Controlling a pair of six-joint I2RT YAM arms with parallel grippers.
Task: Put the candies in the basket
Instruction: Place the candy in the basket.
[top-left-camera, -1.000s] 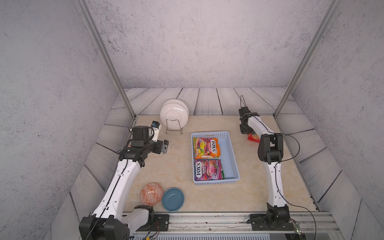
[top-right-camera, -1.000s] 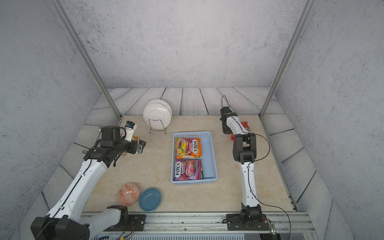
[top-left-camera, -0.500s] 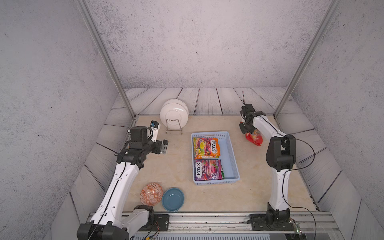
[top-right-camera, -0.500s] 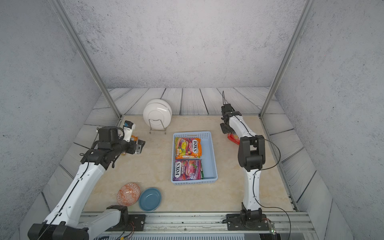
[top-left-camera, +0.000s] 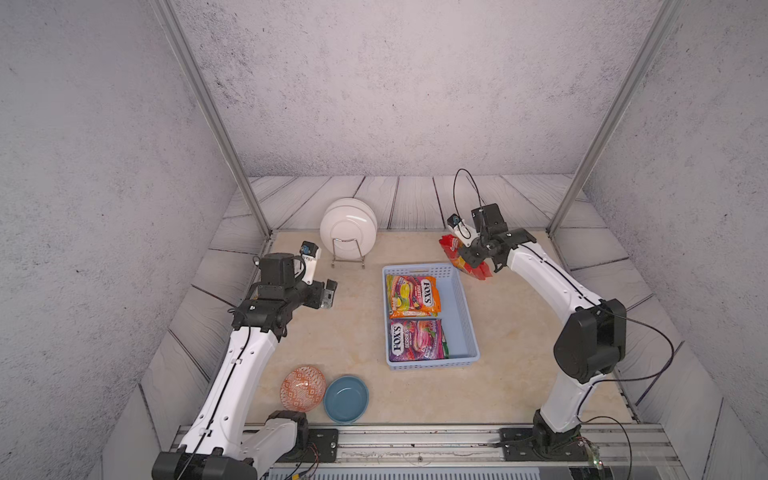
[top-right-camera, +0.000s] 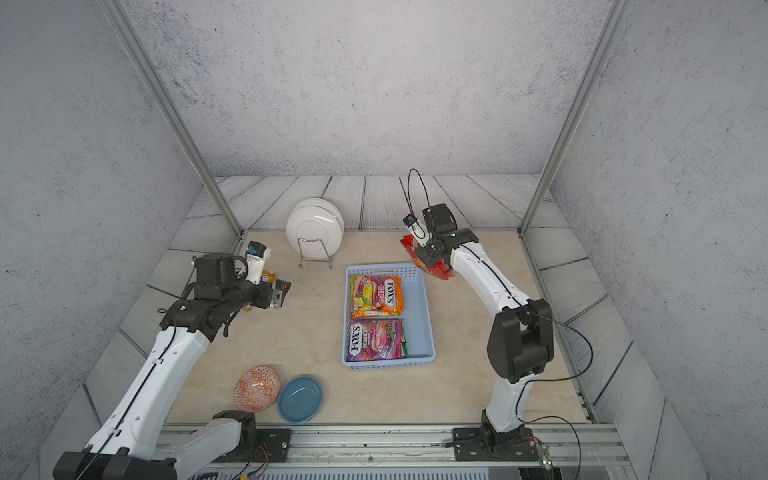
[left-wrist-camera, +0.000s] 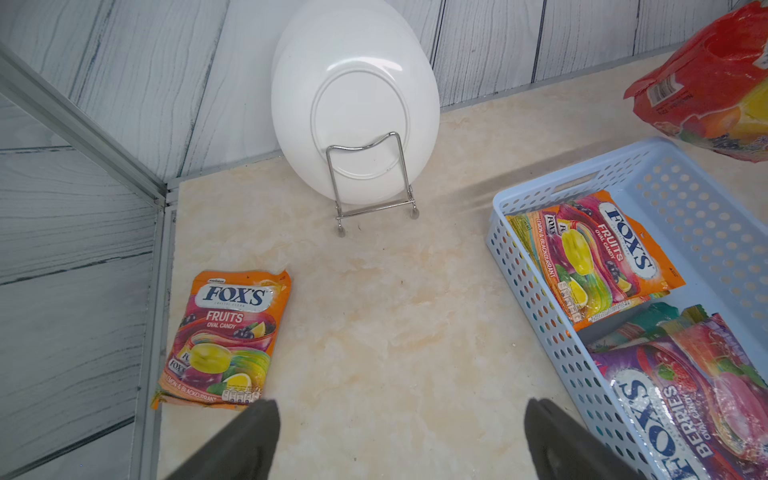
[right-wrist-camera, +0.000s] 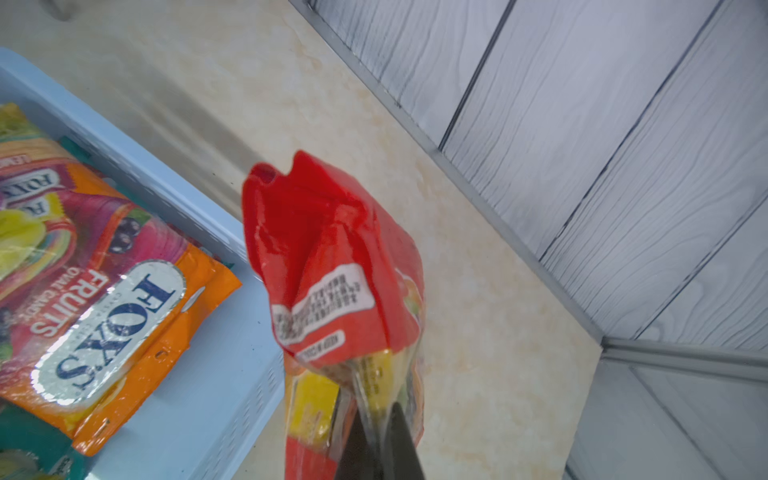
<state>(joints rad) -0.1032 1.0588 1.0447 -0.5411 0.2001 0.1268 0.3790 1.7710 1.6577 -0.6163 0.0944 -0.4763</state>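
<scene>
The red fruit-printed bag hung crumpled from the right gripper, whose fingers were pressed together on its glossy film. It was just beside the far right corner of the basket and appeared lifted off the table.

Inside the basket, an orange FOX'S Fruits bag lay flat at the far end and a purple FOX'S Berries bag at the near end, with a teal bag partly showing beneath them. The strip along its right wall was bare.

A second orange FOX'S bag lay flat on the table by the left edge, near the metal frame post. The left gripper hovered just beside it with its dark fingers spread wide and nothing between them.

White plates stood upright in a wire rack at the back, between that bag and the basket. An orange patterned bowl touched a round blue bowl at the front, well apart from the bags.

The basket was light blue plastic, rectangular, with perforated sides and a handle slot. The table had a beige, marble-like surface.
</scene>
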